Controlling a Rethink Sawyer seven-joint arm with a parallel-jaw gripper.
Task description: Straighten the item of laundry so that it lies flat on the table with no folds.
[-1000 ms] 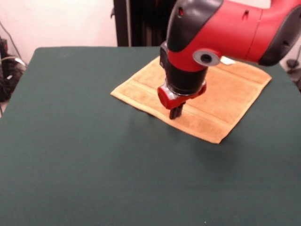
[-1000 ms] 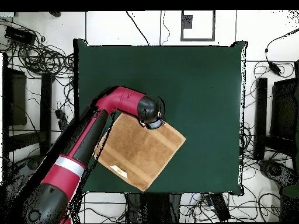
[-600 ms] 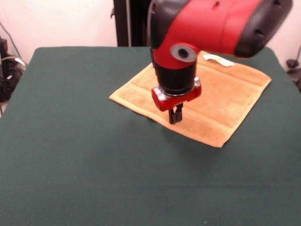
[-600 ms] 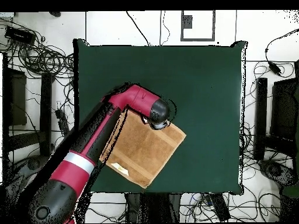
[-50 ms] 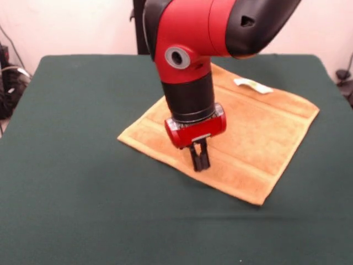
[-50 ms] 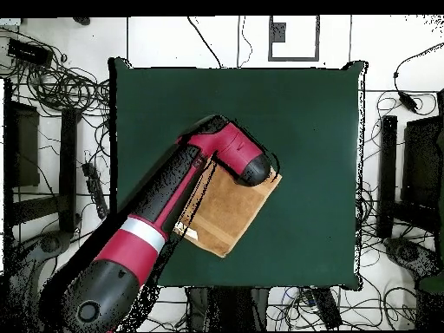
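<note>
I see my end effector (image 5: 199, 160) pinched closed on the orange-tan terry towel (image 5: 259, 132); dragging could bunch it.

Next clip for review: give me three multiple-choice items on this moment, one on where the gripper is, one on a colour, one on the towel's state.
1. The gripper is above
A. the towel's near edge
B. bare table
C. the label

2. The table top is
A. grey
B. dark green
C. white

3. The towel lies
A. bunched in a heap
B. rolled up
C. spread out nearly flat

Key: 1 A, the tips hang over the band by the near hem; 2 B, green all round the towel; 3 C, all four corners show, white label uppermost.
</note>
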